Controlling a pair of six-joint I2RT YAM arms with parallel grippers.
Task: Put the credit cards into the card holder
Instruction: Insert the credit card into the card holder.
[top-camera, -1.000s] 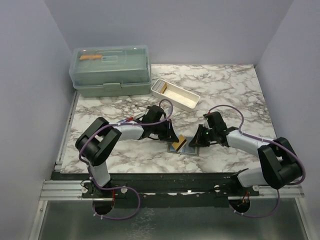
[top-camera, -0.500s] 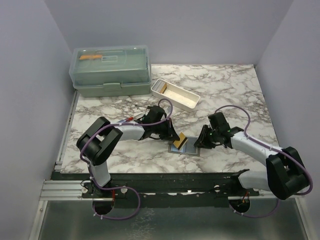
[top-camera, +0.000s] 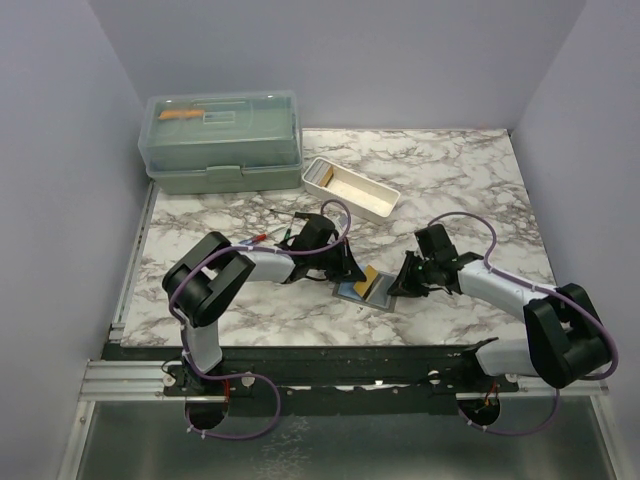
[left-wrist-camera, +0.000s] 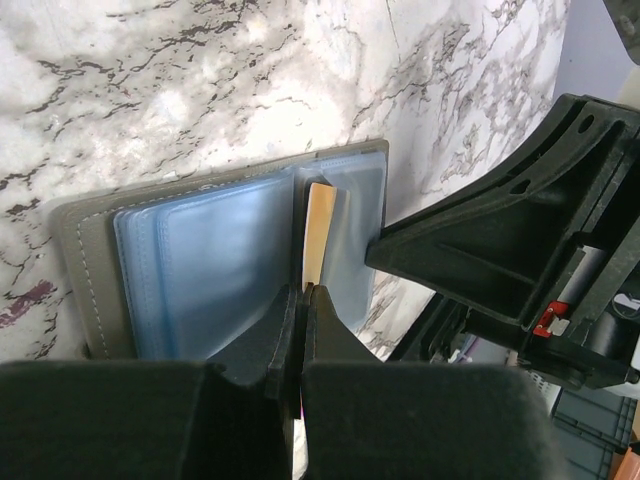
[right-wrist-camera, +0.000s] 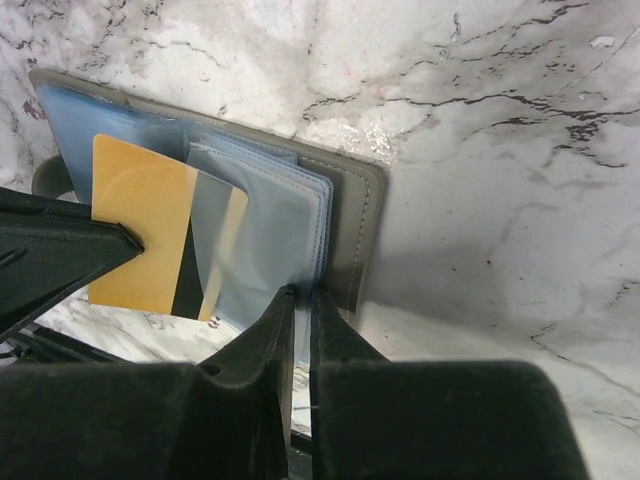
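The left gripper (left-wrist-camera: 303, 292) pinches a gold card (right-wrist-camera: 150, 225) tight, the card half tucked into the open card holder (right-wrist-camera: 350, 215). The right gripper (right-wrist-camera: 301, 298) is closed on the card holder's clear sleeve edge.

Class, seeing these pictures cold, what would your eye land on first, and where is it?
First, the gold card, pinched by the left pincer and partly tucked among the clear sleeves of the open card holder at the near middle of the marble table. The right pincer grips a sleeve's edge from the other side. Far back left sits a green lidded box, a white tray beside it.
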